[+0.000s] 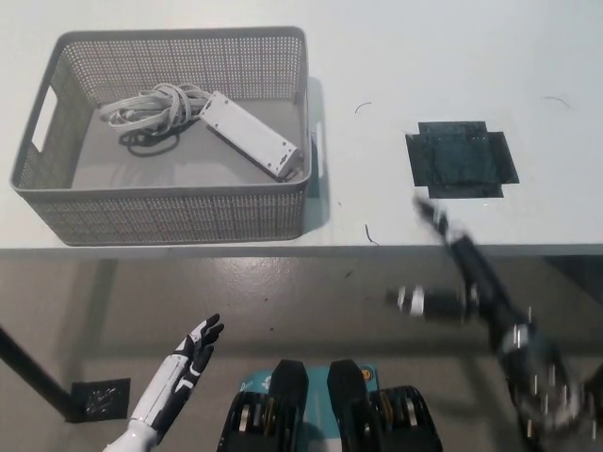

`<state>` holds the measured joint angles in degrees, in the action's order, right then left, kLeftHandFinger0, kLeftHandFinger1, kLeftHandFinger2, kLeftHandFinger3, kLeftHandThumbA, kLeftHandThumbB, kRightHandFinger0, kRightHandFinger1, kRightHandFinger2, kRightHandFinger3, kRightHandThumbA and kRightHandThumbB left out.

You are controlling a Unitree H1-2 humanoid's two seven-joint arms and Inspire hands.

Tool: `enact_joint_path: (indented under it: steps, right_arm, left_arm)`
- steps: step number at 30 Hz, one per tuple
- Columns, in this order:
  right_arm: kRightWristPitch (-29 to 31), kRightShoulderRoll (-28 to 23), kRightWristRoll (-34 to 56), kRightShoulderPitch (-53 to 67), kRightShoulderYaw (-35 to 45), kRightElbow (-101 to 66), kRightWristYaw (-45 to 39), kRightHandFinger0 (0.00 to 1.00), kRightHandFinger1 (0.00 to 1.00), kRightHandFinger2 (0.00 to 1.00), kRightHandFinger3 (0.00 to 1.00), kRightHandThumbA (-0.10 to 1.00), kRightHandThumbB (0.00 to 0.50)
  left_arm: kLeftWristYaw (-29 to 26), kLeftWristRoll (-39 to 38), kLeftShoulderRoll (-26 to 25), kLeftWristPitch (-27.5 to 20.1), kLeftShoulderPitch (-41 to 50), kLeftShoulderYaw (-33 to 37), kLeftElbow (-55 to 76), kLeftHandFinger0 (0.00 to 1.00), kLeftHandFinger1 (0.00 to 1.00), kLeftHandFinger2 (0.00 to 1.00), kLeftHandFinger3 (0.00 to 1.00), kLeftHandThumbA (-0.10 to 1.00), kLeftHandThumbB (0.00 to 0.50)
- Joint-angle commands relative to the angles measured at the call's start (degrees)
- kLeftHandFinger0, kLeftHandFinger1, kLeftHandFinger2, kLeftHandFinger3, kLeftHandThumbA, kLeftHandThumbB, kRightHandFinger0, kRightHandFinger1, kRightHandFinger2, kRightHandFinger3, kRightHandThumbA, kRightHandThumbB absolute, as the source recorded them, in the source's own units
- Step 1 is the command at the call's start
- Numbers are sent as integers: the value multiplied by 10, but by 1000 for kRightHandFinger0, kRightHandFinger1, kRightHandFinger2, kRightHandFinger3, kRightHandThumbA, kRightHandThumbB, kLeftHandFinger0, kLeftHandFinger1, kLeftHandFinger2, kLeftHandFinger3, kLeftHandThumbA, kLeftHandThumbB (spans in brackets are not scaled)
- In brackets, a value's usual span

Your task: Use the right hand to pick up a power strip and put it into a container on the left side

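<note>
Power strip [248, 136] lies inside container [170, 212], cord coiled at its 9 o'clock. My right hand [452, 254] blurred above counter [396, 56] edge, empty; fingers cannot tell. Left hand [184, 363] rests low, fingers spread. Retract clear, avoid counter edge.

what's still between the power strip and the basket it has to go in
Nothing visible: the power strip already lies inside the basket with its coiled cord. The right hand is blurred, low at the table's front edge, holding nothing. The left hand rests open below the table.
</note>
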<state>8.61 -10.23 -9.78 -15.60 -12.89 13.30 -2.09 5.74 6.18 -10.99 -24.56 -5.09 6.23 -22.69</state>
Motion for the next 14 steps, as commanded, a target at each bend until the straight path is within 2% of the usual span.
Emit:
enact_joint_path:
  steps: [1,2,3,4,5,7,8,9,10,11,14]
  right_arm:
    - [183,72,22,306,-136,-529,93,1000,1000,1000,1000,1000,320]
    - [183,73,6,291,-118,-487,126,1000,1000,1000,1000,1000,271]
    - [183,71,6,283,-107,-466,128,1000,1000,1000,1000,1000,272]
    - [183,56,-20,273,-94,-416,160,1000,1000,1000,1000,1000,119]
    - [183,67,-23,263,-72,-341,192,1000,1000,1000,1000,1000,129]
    - [183,86,8,251,-34,-252,177,1000,1000,1000,1000,1000,196]
    - [183,92,14,244,-18,-215,179,1000,1000,1000,1000,1000,48]
    - [183,92,20,234,-4,-168,185,1000,1000,1000,1000,1000,152]
    - [183,88,17,223,4,-131,197,1000,1000,1000,1000,1000,150]
    - [183,88,16,211,16,-97,202,1000,1000,1000,1000,1000,188]
    - [183,87,27,185,31,-45,195,1000,1000,1000,1000,1000,179]
  left_arm:
    - [-8,-11,3,-24,-7,-4,8,1000,1000,1000,1000,979,165]
    - [-9,-10,4,-24,-9,-3,7,1000,1000,1000,1000,976,167]
    - [-9,-10,4,-24,-10,-4,7,1000,1000,1000,1000,970,174]
    - [-11,-8,5,-24,-9,-4,9,1000,1000,1000,1000,969,174]
    - [-10,-8,4,-24,-7,-4,11,1000,1000,1000,1000,968,176]
    - [-9,-10,2,-24,-8,-5,12,1000,1000,1000,1000,964,175]
    - [-8,-10,2,-24,-10,-5,12,1000,1000,1000,1000,964,176]
    - [-9,-9,2,-24,-10,-5,13,1000,1000,999,1000,964,176]
    - [-9,-9,2,-24,-11,-6,13,1000,1000,999,1000,964,175]
    - [-10,-9,2,-24,-13,-6,12,1000,1000,996,1000,959,163]
    - [-12,-9,1,-24,-16,-8,11,1000,1000,992,1000,959,170]
